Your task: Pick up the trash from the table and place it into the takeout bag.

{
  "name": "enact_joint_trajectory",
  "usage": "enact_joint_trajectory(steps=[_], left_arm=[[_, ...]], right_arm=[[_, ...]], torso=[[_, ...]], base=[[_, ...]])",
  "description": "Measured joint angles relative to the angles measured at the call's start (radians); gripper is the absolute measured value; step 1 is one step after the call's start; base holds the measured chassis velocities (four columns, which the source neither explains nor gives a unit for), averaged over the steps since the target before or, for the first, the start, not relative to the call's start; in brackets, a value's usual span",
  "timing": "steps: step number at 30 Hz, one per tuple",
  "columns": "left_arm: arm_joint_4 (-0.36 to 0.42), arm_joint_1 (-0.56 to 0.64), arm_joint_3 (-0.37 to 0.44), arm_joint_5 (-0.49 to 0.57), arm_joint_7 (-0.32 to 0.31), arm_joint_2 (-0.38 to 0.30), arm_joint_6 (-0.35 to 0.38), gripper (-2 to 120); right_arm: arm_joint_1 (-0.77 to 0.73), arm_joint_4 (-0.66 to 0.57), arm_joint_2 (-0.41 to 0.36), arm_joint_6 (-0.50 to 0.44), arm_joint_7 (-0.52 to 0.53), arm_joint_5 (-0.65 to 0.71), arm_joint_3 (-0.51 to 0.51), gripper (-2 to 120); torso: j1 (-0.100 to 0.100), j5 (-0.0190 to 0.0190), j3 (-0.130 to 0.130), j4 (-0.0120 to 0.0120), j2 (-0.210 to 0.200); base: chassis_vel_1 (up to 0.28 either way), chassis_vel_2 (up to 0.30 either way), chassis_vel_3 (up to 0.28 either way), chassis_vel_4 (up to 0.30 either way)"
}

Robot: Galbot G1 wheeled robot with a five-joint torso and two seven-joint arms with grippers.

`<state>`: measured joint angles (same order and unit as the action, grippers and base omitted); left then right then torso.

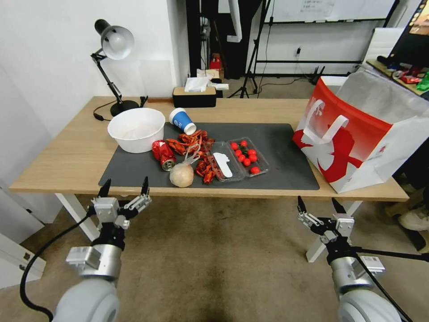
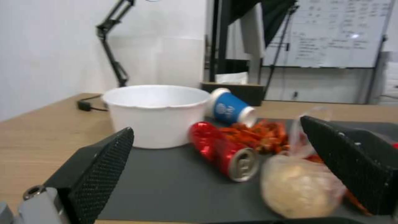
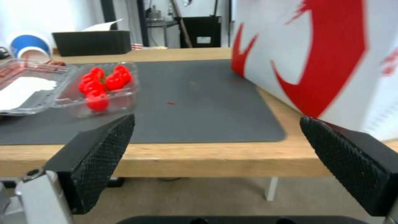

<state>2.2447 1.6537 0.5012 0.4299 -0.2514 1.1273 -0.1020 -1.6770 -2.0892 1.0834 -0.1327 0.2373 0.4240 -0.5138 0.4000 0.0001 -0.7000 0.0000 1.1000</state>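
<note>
- Left gripper (image 1: 124, 187) hangs just short of the table (image 1: 67, 156) edge, jaws spread, empty; right gripper (image 1: 318, 205) likewise, below the takeout bag (image 1: 357, 134), probably waiting to start
- Trash lies on the mat (image 1: 286, 152): blue cup (image 1: 182, 120) tipped over, can (image 1: 163, 155), bagged lump (image 1: 182, 174)
- The left wrist view shows the can's (image 2: 224, 151) silver end facing the gripper; the right wrist view shows the tomato tray (image 3: 104, 87)

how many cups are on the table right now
1 that I can see: the blue paper cup, tipped on its side at the mat's far edge, beside the white bowl. Another could be hidden in the red food scraps.
</note>
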Motion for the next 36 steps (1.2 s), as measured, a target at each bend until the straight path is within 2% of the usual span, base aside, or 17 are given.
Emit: enact_joint_trajectory(steps=[3, 6, 7, 11, 13, 16, 18, 19, 21, 22, 25, 28, 36], left_arm=[[0.008, -0.013, -0.032, 0.032, 0.023, -0.026, 0.009, 100], [0.01, -0.025, -0.05, 0.045, 0.032, -0.038, 0.017, 100], [0.006, -0.066, -0.109, 0.069, 0.04, -0.071, 0.044, 100], [-0.043, -0.125, -0.164, 0.0, 0.047, -0.099, 0.049, 100], [-0.073, -0.205, -0.223, 0.025, 0.03, -0.129, 0.078, 100], [-0.088, -0.253, -0.251, 0.051, 0.016, -0.146, 0.097, 100], [-0.12, -0.337, -0.299, 0.078, -0.001, -0.187, 0.15, 100], [-0.12, -0.337, -0.299, 0.078, -0.001, -0.187, 0.15, 100], [-0.143, -0.403, -0.343, 0.154, -0.035, -0.214, 0.212, 100], [-0.143, -0.403, -0.343, 0.154, -0.035, -0.214, 0.212, 100], [-0.166, -0.453, -0.374, 0.242, -0.081, -0.223, 0.297, 100], [-0.176, -0.476, -0.394, 0.282, -0.101, -0.225, 0.335, 100], [-0.202, -0.526, -0.43, 0.318, -0.145, -0.208, 0.381, 100]], right_arm=[[0.016, 0.0, -0.011, 0.017, -0.001, 0.004, 0.013, 100], [0.018, 0.0, -0.014, 0.021, -0.001, 0.006, 0.014, 100], [0.02, 0.0, -0.018, 0.026, -0.001, 0.01, 0.014, 100], [0.02, 0.0, -0.018, 0.032, 0.0, 0.011, 0.012, 100], [0.018, -0.004, -0.014, 0.043, 0.001, 0.009, 0.011, 100], [0.018, -0.007, -0.013, 0.047, 0.002, 0.007, 0.011, 100], [0.02, -0.01, -0.01, 0.057, 0.004, 0.004, 0.011, 100], [0.02, -0.01, -0.01, 0.057, 0.004, 0.004, 0.011, 100], [0.024, -0.01, -0.004, 0.065, 0.007, -0.001, 0.011, 100], [0.024, -0.01, -0.004, 0.065, 0.007, -0.001, 0.011, 100], [0.025, -0.008, 0.003, 0.069, 0.014, -0.013, 0.011, 100], [0.024, -0.005, 0.006, 0.071, 0.02, -0.016, 0.007, 100], [0.02, 0.001, 0.01, 0.071, 0.027, -0.017, -0.009, 100]], torso=[[0.0, -0.0001, 0.0, 0.0006, 0.0], [0.0, -0.0001, 0.0, 0.0003, 0.0], [0.0, -0.0001, 0.0, -0.0002, 0.0], [0.0, -0.0005, 0.0, 0.0002, 0.0], [0.0, -0.0001, 0.0, 0.0, 0.0], [0.0, -0.0001, 0.0, -0.0002, 0.0], [0.0, -0.0001, 0.0, -0.0002, 0.0], [0.0, -0.0001, 0.0, -0.0002, 0.0], [0.0, -0.0001, 0.0, -0.0001, 0.0], [0.0, -0.0001, 0.0, -0.0001, 0.0], [0.0, -0.0002, 0.0, 0.0, 0.0], [0.0, -0.0002, 0.0, 0.0001, 0.0], [0.0, -0.0001, 0.0, 0.0, 0.0]], base=[[0.0, 0.0, 0.0, 0.0], [0.0, 0.0, 0.0, 0.0], [0.0, 0.0, 0.0, 0.0], [0.0, 0.0, 0.0, 0.0], [0.0, 0.0, 0.0, 0.0], [0.0, 0.0, 0.0, 0.0], [0.0, 0.0, 0.0, 0.0], [0.0, 0.0, 0.0, 0.0], [0.0, 0.0, 0.0, 0.0], [0.0, 0.0, 0.0, 0.0], [0.0, 0.0, 0.0, 0.0], [0.0, 0.0, 0.0, 0.0], [0.0, 0.0, 0.0, 0.0]])
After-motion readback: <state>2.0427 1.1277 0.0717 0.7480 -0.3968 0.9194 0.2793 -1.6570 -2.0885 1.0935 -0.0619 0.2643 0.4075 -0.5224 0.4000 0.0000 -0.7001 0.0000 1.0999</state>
